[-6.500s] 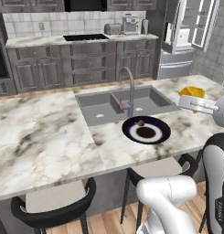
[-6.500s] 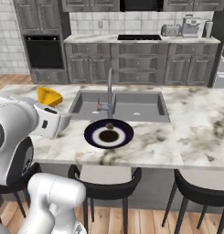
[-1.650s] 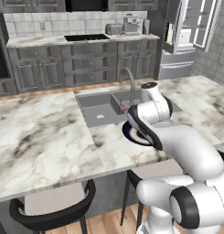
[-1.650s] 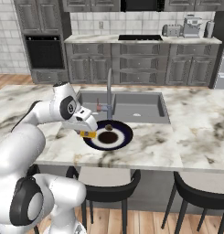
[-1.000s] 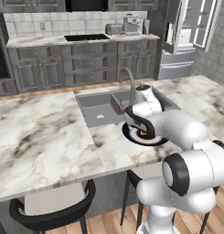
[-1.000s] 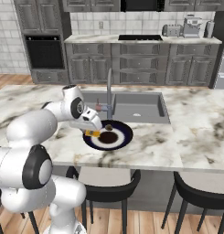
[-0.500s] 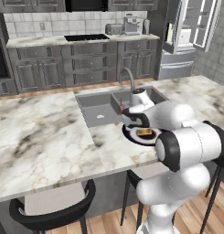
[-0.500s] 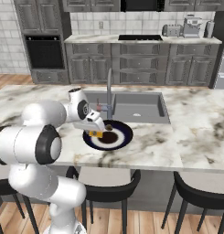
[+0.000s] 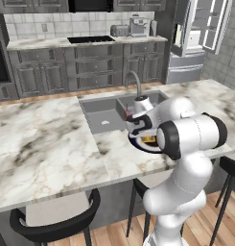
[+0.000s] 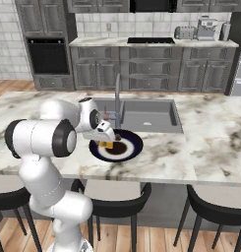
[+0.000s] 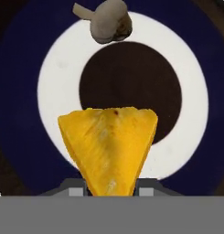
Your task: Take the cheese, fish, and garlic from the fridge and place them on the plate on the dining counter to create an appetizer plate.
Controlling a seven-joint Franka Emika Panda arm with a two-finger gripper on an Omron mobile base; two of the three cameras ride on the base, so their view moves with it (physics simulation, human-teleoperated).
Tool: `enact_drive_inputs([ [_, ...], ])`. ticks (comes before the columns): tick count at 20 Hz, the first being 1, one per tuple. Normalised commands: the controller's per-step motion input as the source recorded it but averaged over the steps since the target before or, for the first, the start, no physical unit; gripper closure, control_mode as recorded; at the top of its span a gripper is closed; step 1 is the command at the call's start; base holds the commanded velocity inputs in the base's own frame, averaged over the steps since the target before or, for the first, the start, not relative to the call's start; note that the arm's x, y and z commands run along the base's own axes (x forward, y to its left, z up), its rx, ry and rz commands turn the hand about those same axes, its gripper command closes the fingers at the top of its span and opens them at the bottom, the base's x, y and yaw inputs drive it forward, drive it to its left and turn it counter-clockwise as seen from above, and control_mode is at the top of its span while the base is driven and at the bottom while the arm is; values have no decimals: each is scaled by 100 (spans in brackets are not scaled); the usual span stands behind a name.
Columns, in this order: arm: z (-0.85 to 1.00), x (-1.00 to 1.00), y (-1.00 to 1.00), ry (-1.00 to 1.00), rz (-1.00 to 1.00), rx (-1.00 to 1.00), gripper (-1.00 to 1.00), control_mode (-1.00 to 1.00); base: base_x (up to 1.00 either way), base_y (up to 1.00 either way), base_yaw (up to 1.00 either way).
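Observation:
My gripper (image 11: 111, 189) is shut on the cheese (image 11: 111, 146), a yellow-orange wedge that sticks out from between the fingertips. Under it lies the plate (image 11: 54, 91), dark navy with a pale ring. A pale garlic bulb (image 11: 106, 25) rests on the plate's far rim. In the right base view the gripper (image 10: 108, 141) holds the cheese (image 10: 108, 144) low over the left part of the plate (image 10: 134, 142) on the dining counter (image 10: 215, 128). Whether the wedge touches the plate I cannot tell. From the left the arm hides most of the plate (image 9: 136, 144). The fish is out of view.
The inset sink (image 10: 146, 114) and its tap (image 10: 117, 93) lie just behind the plate. Black stools (image 10: 112, 194) stand along the counter's near edge. The fridge (image 9: 186, 62) stands at the back right, with a door open. Wall counter with appliances (image 9: 133, 29) is at the back.
The arm swung the cheese from the side to over the plate and lowered it. Over the last second the hand settled slightly lower, with the jaws still closed on the wedge.

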Motion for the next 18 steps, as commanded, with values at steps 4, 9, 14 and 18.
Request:
enact_drive_inputs([
  [4,-27,36,0,0,0,0,100,-100,0,0,0],
  [9,-24,27,0,0,0,0,100,-100,0,0,0],
  [14,-28,8,0,0,0,0,100,-100,0,0,0],
  [18,-33,0,11,2,0,0,-100,-100,0,0,0],
])
